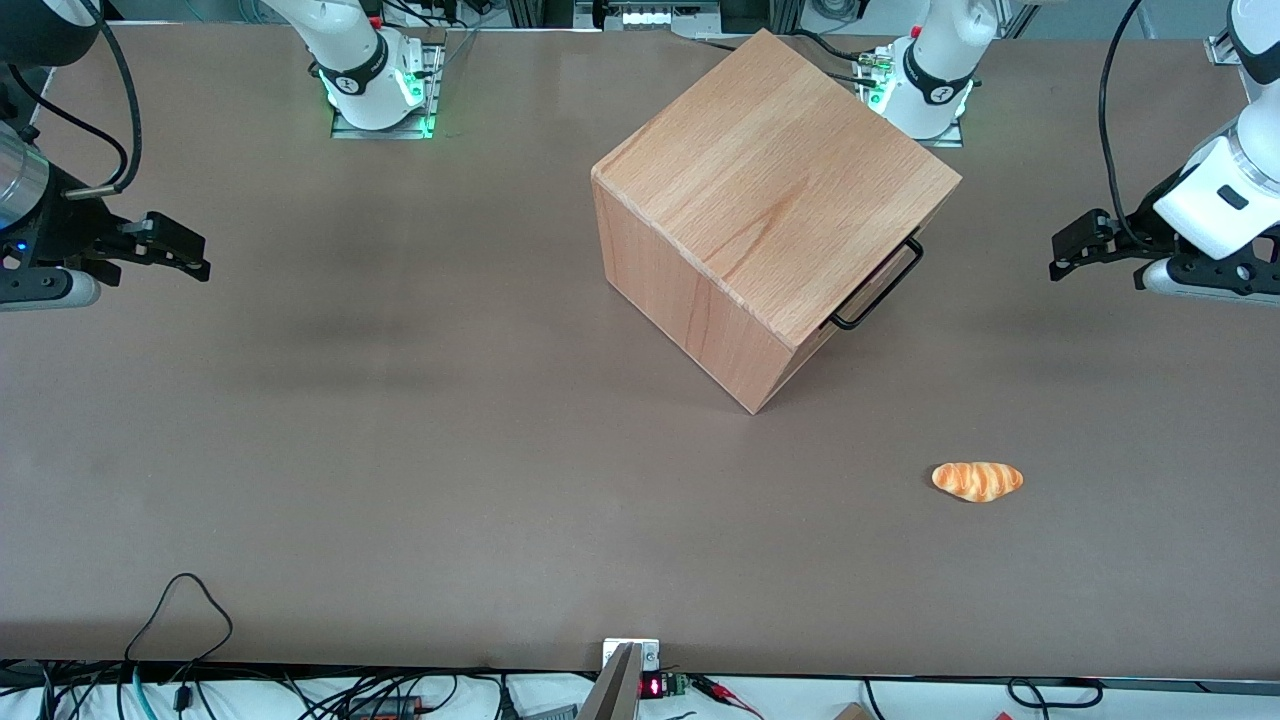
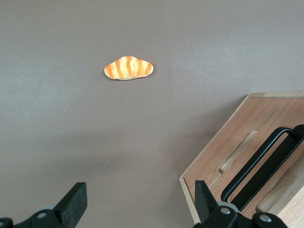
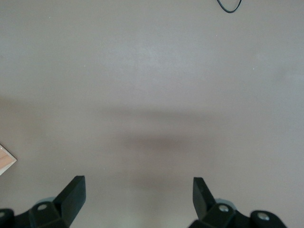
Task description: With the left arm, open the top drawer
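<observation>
A large light beech-wood cube cabinet (image 1: pixel 770 210) stands on the brown matte table (image 1: pixel 400 450), turned so one corner points at the front camera. Its top drawer (image 2: pixel 247 156), a wide shallow wooden front with a thin black wire U-shaped handle (image 1: pixel 880 287), sits closed and faces the working arm's end of the table. The glossy white left arm (image 1: pixel 1220 190) hangs near that table edge, and its small black gripper (image 1: pixel 1075 250) hovers above the surface with fingers (image 2: pixel 76 202) spread wide and holding nothing, well apart from the handle, with bare tabletop between them. A small orange-and-cream striped bread roll (image 1: pixel 978 481) lies nearer the front camera than the cabinet, apart from both cabinet and gripper.

The front view shows only the handle jutting past the cabinet's top edge. The left wrist view shows the drawer face itself, a shallow recess in the wood beside the handle, and the roll (image 2: pixel 128 68) on open table.
</observation>
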